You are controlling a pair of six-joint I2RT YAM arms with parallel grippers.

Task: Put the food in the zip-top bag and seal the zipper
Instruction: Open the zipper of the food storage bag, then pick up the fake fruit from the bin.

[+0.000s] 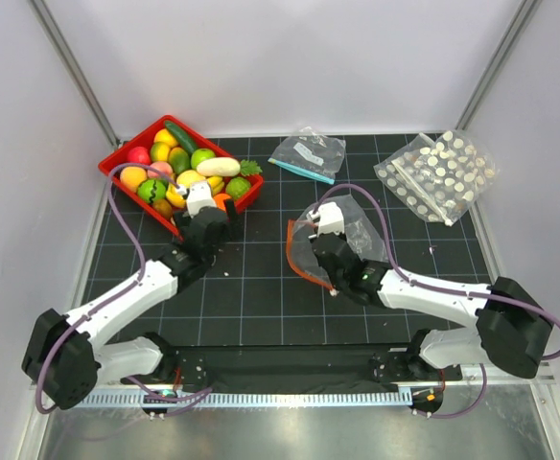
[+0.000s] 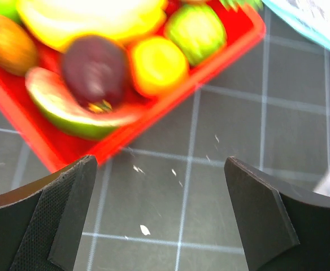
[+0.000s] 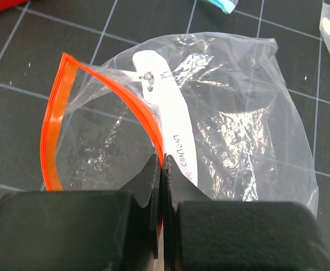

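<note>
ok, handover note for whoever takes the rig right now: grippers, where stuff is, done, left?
Left gripper: open, empty, over the mat just outside the red bin's near edge.
Right gripper: shut on the zip-top bag at its zipper, mouth held open.
Food: all in the bin, none seen in the bag.
Done: bag opened. Left: load food, seal zipper.

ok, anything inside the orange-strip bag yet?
No food visible through the clear zip-top bag, only its white label. The near edge is hidden behind the right jaws pinching its mouth.
</note>
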